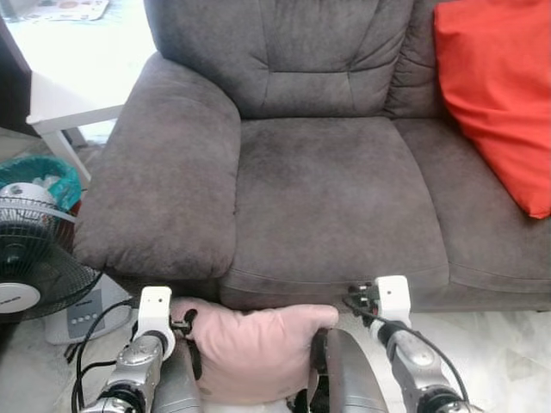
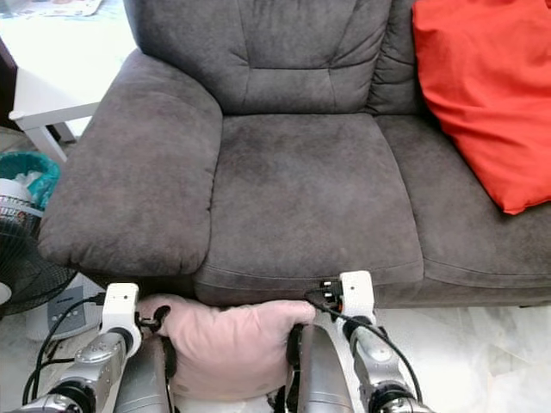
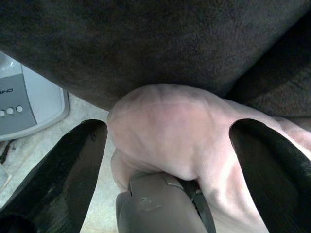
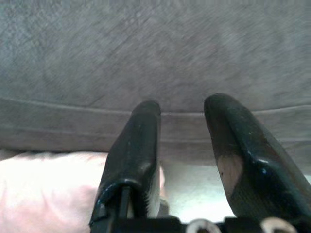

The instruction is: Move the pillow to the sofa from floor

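Pink soft pillow (image 1: 254,348) btwn both tools, against plush grey sofa (image 1: 327,189).

Two pillows: one pink pillow (image 1: 258,348) at 6 o'clock, one red pillow (image 1: 499,95) at 2 o'clock. One sofa (image 1: 327,189), one fan (image 1: 30,258), two tools.

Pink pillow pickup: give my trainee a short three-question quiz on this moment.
1. True or false: the pink pillow lies on the sofa seat.
2. Which cushion is already on the sofa? A red cushion B blue C green
3. What stands on the floor left of the sofa's armrest?

Key: 1 false, it is low before the sofa's front edge, between the left gripper and right gripper. 2 A. 3 a fan.
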Robot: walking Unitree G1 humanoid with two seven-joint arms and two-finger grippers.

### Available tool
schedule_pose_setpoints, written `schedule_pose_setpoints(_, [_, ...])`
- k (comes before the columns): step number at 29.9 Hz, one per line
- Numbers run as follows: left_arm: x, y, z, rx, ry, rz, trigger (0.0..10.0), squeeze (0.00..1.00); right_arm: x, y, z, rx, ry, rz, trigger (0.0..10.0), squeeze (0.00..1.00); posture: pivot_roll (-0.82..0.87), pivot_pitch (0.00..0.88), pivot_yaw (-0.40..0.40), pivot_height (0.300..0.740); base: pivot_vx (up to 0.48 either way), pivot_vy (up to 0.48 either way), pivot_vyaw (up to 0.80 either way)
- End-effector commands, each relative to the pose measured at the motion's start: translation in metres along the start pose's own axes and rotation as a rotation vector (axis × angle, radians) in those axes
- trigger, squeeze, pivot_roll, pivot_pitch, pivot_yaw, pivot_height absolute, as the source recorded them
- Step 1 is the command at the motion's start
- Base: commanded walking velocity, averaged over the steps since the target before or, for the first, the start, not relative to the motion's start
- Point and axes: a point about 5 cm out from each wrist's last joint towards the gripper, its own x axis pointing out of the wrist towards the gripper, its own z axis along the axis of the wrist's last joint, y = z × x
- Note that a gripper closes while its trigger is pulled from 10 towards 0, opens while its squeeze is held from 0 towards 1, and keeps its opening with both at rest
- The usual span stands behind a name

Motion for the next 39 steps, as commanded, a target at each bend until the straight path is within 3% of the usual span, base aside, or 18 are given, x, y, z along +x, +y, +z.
schedule_pose_setpoints(1, [0.0,0.0,-0.003,-0.013,0.015,0.008,10.0,0.0,-0.002,-0.006,0.002,-0.001,-0.015,-0.008,10.0,0.0,0.12,0.175,-0.12,0.553,0.0,0.0,0.0])
schedule_pose_setpoints(7, [0.0,0.001,-0.003,-0.017,0.015,0.026,10.0,0.0,0.0,-0.011,0.011,0.017,-0.054,0.004,10.0,0.0,0.11,0.211,-0.155,0.553,0.0,0.0,0.0])
schedule_pose_setpoints(14, [-0.003,0.008,-0.006,-0.034,-0.003,0.074,10.0,0.0,0.006,-0.006,0.024,0.01,-0.111,0.043,10.0,0.0,0.13,0.232,-0.174,0.553,0.0,0.0,0.0])
schedule_pose_setpoints(28, [-0.005,0.019,-0.005,-0.007,-0.021,0.104,10.0,0.0,0.004,0.004,0.022,0.002,-0.138,0.07,10.0,0.0,0.13,0.243,-0.155,0.553,0.0,0.0,0.0])
schedule_pose_setpoints(34, [-0.004,0.018,-0.002,-0.019,-0.04,0.092,10.0,0.0,0.004,0.006,0.03,-0.021,-0.195,0.092,10.0,0.0,0.13,0.254,-0.169,0.518,0.0,0.0,0.0])
schedule_pose_setpoints(39, [-0.004,0.019,0.005,-0.02,-0.084,0.081,10.0,0.0,0.006,0.008,0.048,-0.028,-0.29,0.092,10.0,0.0,0.13,0.26,-0.171,0.518,0.0,0.0,0.0])
